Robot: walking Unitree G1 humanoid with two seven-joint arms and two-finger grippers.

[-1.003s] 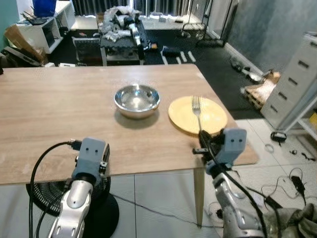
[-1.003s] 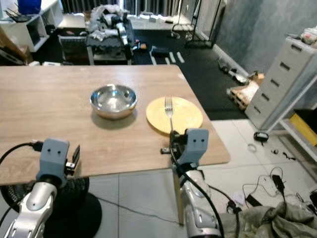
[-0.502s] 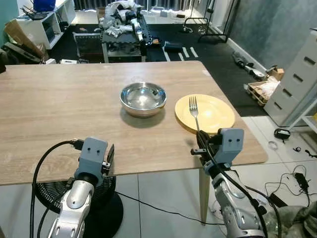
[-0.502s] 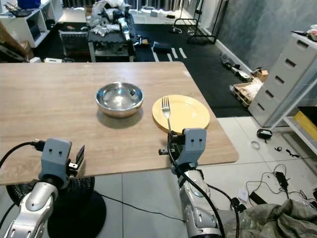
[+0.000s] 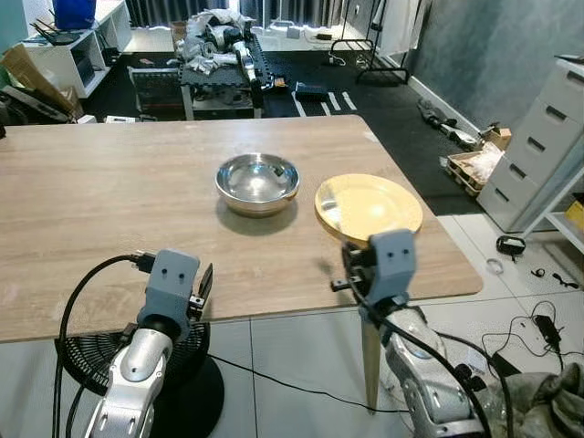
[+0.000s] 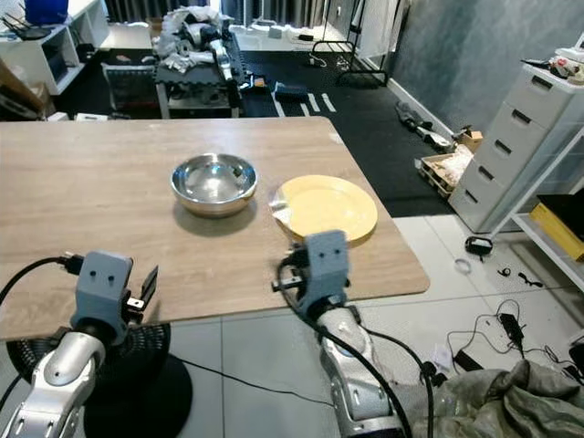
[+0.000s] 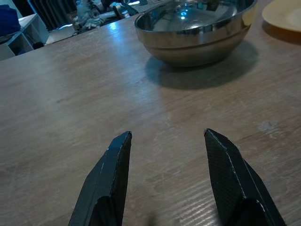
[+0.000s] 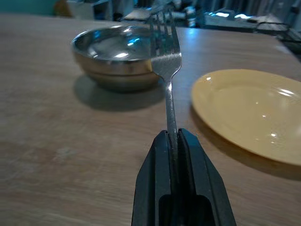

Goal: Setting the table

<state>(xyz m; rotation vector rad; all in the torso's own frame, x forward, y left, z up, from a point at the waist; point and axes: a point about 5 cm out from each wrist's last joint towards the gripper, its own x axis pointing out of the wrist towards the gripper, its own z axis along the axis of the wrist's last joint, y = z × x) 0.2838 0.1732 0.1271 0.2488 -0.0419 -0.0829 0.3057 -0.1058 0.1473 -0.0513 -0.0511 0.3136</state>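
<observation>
Nearest, the left pincer (image 7: 162, 181) hangs low over the near edge of the wooden counter (image 5: 100, 210), its two black fingers spread apart with nothing between them. The right pincer (image 8: 173, 141) sits just above the counter's near right part, closed tight on the handle of a fork (image 8: 165, 52), tines pointing forward and slightly up. In the head views the fork's tines and neck are blurred, so its angle is best read from the right wrist view.

Farther in, a steel bowl (image 5: 257, 180) stands near the counter's middle, and a yellow plate (image 5: 369, 208) lies just beside it toward the robot's right, the two apart. The fork points into the strip of bare wood between them.

The step in hand looks like laying the fork beside the plate. To do it well, I would lower the handle until it lies flat on the wood, parallel to the plate's rim and clear of the bowl, then release only once the tines rest, so the fork does not roll or skid.

Beyond the counter lie a cluttered dark cart (image 5: 219, 55) and white drawers (image 5: 547, 137). No brand, label or writing can be read
</observation>
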